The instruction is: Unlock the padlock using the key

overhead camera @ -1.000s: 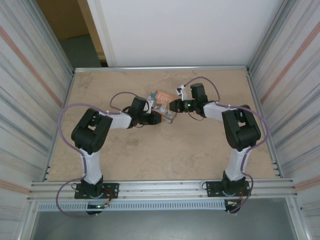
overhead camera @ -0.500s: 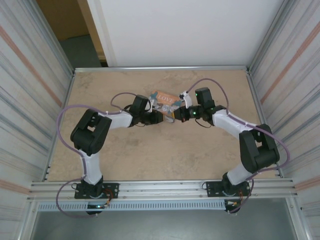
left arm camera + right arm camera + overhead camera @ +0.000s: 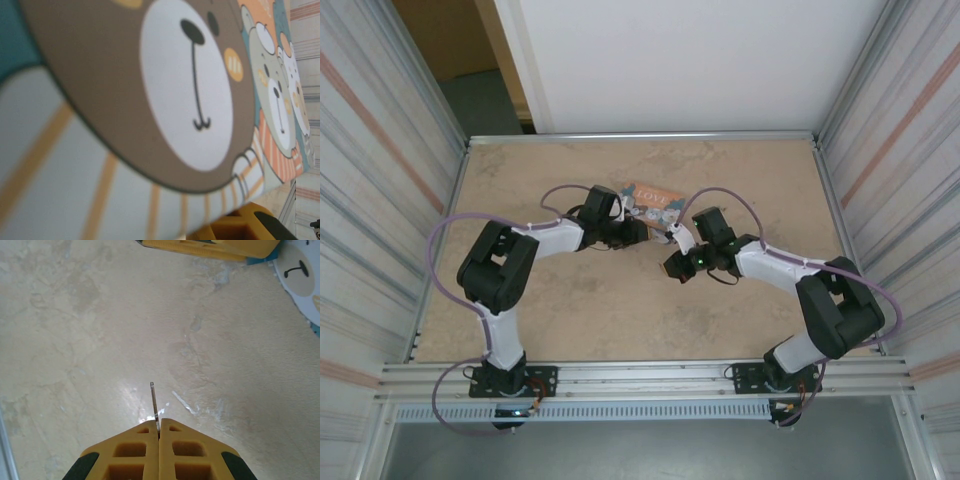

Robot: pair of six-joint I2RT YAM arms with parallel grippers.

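There is a flat piece printed with cartoon bears in orange and teal, lying at the middle back of the table. My left gripper (image 3: 638, 232) holds it by its near edge. In the left wrist view the bear print (image 3: 150, 100) looms close and blurred, with one yellow finger (image 3: 247, 224) under it. My right gripper (image 3: 676, 268) is shut on the key (image 3: 154, 402), whose thin metal blade sticks out edge-on from the closed fingertips (image 3: 159, 421) above bare table. The flat piece's corner (image 3: 302, 275) lies ahead to the right, apart from the key.
The table (image 3: 620, 310) is a beige stone-look board fenced by metal rails and corrugated walls. Purple cables loop off both arms. The left gripper's yellow finger (image 3: 210, 247) crosses the top of the right wrist view.
My right gripper has drawn back from the flat piece toward the near side, carrying the key. The left gripper has stayed nearly in place with the flat piece.
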